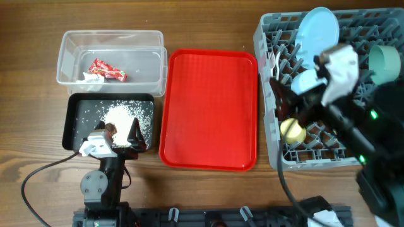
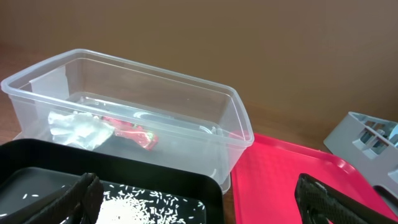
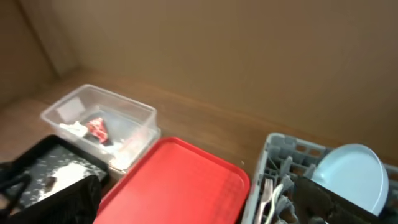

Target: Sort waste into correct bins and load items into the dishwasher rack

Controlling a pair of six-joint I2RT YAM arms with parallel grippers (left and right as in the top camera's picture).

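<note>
The clear tub (image 1: 110, 44) holds the red wrapper (image 1: 107, 70) and the white napkin (image 1: 90, 79); both also show in the left wrist view, wrapper (image 2: 134, 132) and napkin (image 2: 78, 127). The black tray (image 1: 76, 116) holds rice (image 1: 126, 116) and a brown lump (image 1: 110, 128). My left gripper (image 1: 120, 133) (image 2: 199, 208) is open and empty over the tray's middle. The grey rack (image 1: 268, 38) holds the blue plate (image 1: 317, 28), small blue bowl (image 1: 306, 80), mint bowl (image 1: 384, 58), yellow cup (image 1: 292, 130), fork (image 3: 267, 193) and spoon (image 3: 278, 190). My right gripper (image 1: 281, 98) (image 3: 199, 205) is open and empty above the rack's left side.
The flat red serving tray (image 1: 208, 110) lies between the black tray and the rack, with nothing on it. A black cable (image 1: 38, 180) loops on the wooden table at the front left. My right arm covers much of the rack's right side.
</note>
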